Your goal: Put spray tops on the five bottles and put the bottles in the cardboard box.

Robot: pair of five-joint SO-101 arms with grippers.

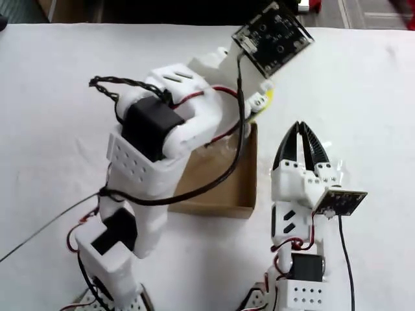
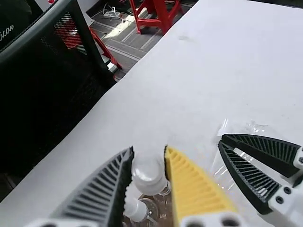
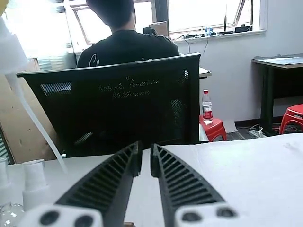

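Note:
My left gripper [image 2: 148, 153], one finger grey and one yellow, is shut on a white spray top [image 2: 147, 174]. In the right wrist view that spray top [image 3: 9, 47] hangs high with its thin dip tube [image 3: 40, 125] trailing down. Beneath it stands a clear bottle [image 2: 139, 209] with a white top; two such tops [image 3: 33, 182] show low down. The left gripper [image 1: 262, 100] sits just past the far corner of the cardboard box [image 1: 224, 184]. To the right of the box my right gripper [image 1: 299, 124] rests low, shut and holding nothing, its black fingers [image 2: 258, 158] close beside some clear plastic wrapping.
The left arm [image 1: 155, 149] reaches over the box and hides most of its inside. White table [image 1: 65, 97] extends on all sides. Past the far edge stands a black mesh chair [image 3: 132, 104], with red stools [image 2: 156, 14] on the floor.

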